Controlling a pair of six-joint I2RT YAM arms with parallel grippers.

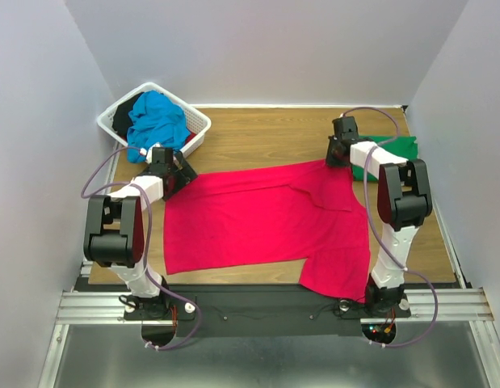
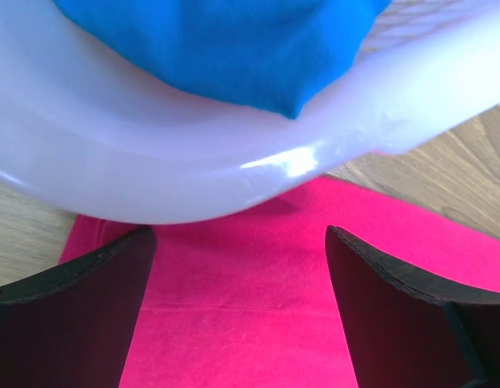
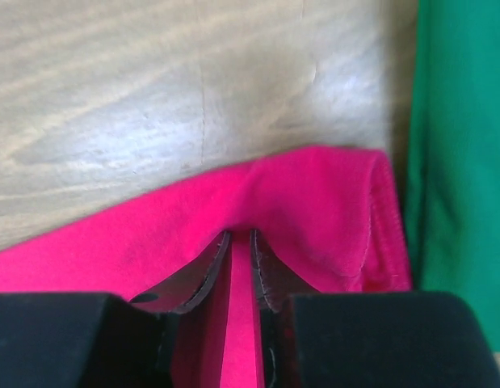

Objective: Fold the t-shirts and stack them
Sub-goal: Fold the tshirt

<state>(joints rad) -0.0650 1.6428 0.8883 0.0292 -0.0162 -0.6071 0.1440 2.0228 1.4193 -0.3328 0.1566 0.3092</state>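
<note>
Two fingers of the right gripper (image 3: pixel 240 242) are pinched together on a fold of the crimson-pink t-shirt (image 1: pixel 258 218) at its far right corner, just beside the green t-shirt (image 1: pixel 395 147). The left gripper (image 2: pixel 240 242) hangs with jaws wide apart over that shirt's far left edge, right by the laundry basket (image 1: pixel 203 123) with the turquoise-blue t-shirt (image 1: pixel 157 121) in it. The shirt lies spread on the table (image 1: pixel 266 137). It looks light and floppy, so it'll sag and drag. Corners or hem seem the best spots to grab.
</note>
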